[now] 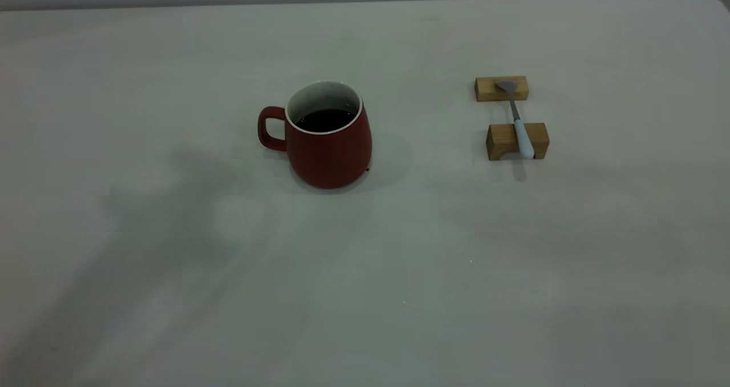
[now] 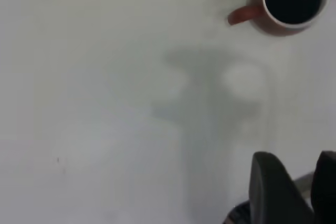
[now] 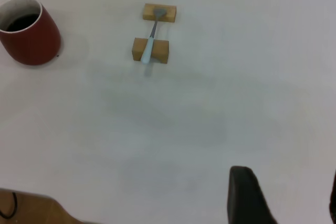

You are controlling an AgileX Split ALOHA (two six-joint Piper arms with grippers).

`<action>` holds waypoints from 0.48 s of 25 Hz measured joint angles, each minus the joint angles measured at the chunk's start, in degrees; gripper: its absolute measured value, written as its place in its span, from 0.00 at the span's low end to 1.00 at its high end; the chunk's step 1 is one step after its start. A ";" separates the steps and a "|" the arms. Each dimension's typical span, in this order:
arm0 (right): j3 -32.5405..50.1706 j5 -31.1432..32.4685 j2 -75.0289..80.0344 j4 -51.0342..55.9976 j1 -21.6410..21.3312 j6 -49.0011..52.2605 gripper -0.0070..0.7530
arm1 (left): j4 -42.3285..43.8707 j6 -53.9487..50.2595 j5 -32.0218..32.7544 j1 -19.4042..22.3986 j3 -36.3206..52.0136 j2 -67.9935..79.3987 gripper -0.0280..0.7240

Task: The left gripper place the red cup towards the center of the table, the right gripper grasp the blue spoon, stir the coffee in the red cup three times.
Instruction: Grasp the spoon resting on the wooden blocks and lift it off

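Left gripper (image 2: 291,187) raised above bare table (image 1: 171,290), fingers (image 2: 270,182) spread, gripping nothing. Right gripper (image 3: 283,198) likewise raised, released, well apart from everything. Red cup (image 1: 329,142) upright near centre, coffee (image 1: 325,120) inside, handle pointing left. Blue spoon (image 1: 516,119) right of it, bridging 2 wooden blocks (image 1: 502,88).

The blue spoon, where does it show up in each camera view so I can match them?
Exterior view: the blue spoon lies right of centre, bridging two wooden blocks.
Left wrist view: not in it.
Right wrist view: the blue spoon sits near the top, across the same blocks.
Shared landmark: the red cup, seen in all three.
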 joint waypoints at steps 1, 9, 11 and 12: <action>0.00 0.00 0.00 0.00 0.00 0.00 0.56 | 0.00 -0.47 0.00 0.00 2.73 -3.84 0.36; 0.00 0.00 0.00 0.00 0.00 0.00 0.56 | -2.10 -2.16 0.00 5.92 28.13 -39.54 0.36; 0.00 0.00 0.00 0.00 0.00 0.00 0.56 | -2.17 -3.20 0.05 10.12 33.72 -48.36 0.36; 0.00 0.00 0.00 0.00 0.00 0.00 0.56 | -2.25 -3.71 0.05 12.08 36.47 -53.03 0.36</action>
